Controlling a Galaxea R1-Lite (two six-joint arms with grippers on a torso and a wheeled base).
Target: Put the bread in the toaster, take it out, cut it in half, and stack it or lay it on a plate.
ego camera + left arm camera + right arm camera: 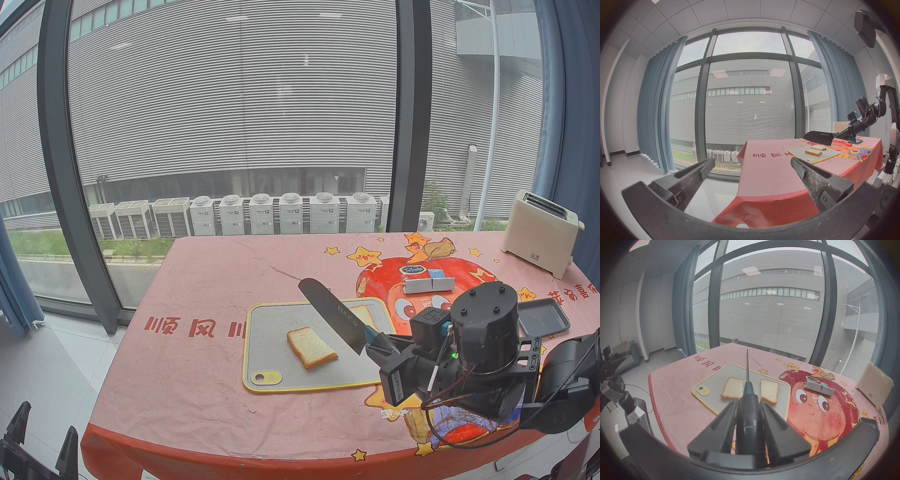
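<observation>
Grips the knife [747, 387] by its black handle, with the right fingers [733, 411] closed on either side of it. Holds the blade on edge, long axis running straight out from those fingers toward the window, tip raised above the cutting board [714, 381] and clear of it.

Under the blade, just ahead of the fingertips: two pieces of bread [732, 388] lying flat on the board, one on each side of the knife line, apart from each other. From the head view, the far piece partly hidden behind the blade.

Past the board, ahead and to the right of the fingers: a grey block [428, 284] with a blue piece on top, lying on the pink counter [200, 375]. Farther right again, at the far corner: the toaster [540, 231], upright, slots facing up. Between toaster and right fingers, close beside the wrist: a dark tray [542, 317], flat on the cloth.

Well to the left of all this, off the counter's end and higher than its top: the left fingers [693, 179], spread wide apart, gripping nothing.
</observation>
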